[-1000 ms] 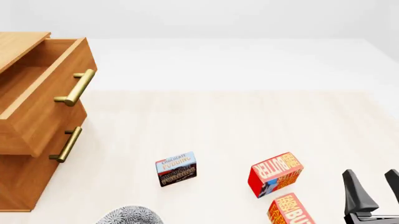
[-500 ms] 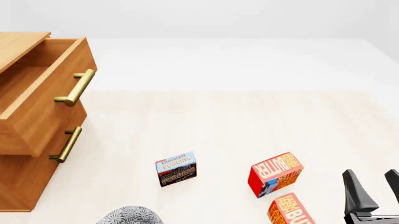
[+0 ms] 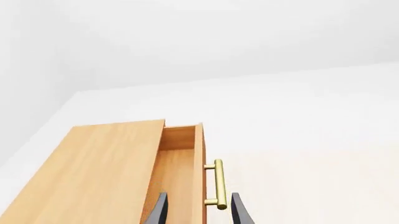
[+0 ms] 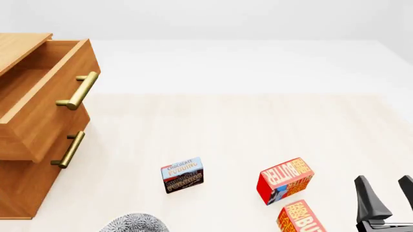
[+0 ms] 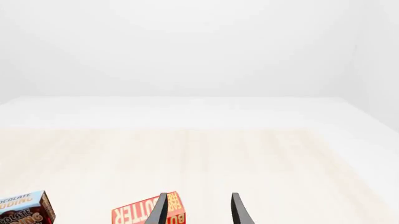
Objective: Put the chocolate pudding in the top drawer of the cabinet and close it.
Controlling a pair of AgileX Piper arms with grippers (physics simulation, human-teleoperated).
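Observation:
The chocolate pudding (image 4: 183, 175) is a small box with a light blue band over dark brown, standing on the table left of centre; it also shows at the edge of the right wrist view (image 5: 23, 210). The cabinet (image 4: 19, 188) stands at the far left with its top drawer (image 4: 38, 96) pulled out and its inside showing bare wood. The left wrist view looks from a distance at the open top drawer (image 3: 177, 172). My left gripper (image 3: 198, 212) is open and holds nothing. My right gripper (image 4: 385, 195) stands open at the front right, well right of the pudding.
Two red-orange butter boxes lie right of the pudding: one (image 4: 285, 180) further back, one (image 4: 301, 218) at the front edge beside my right gripper. A grey speckled rounded object (image 4: 134, 224) sits at the front edge. A second drawer handle (image 4: 67, 150) sticks out below the top one (image 4: 77, 90).

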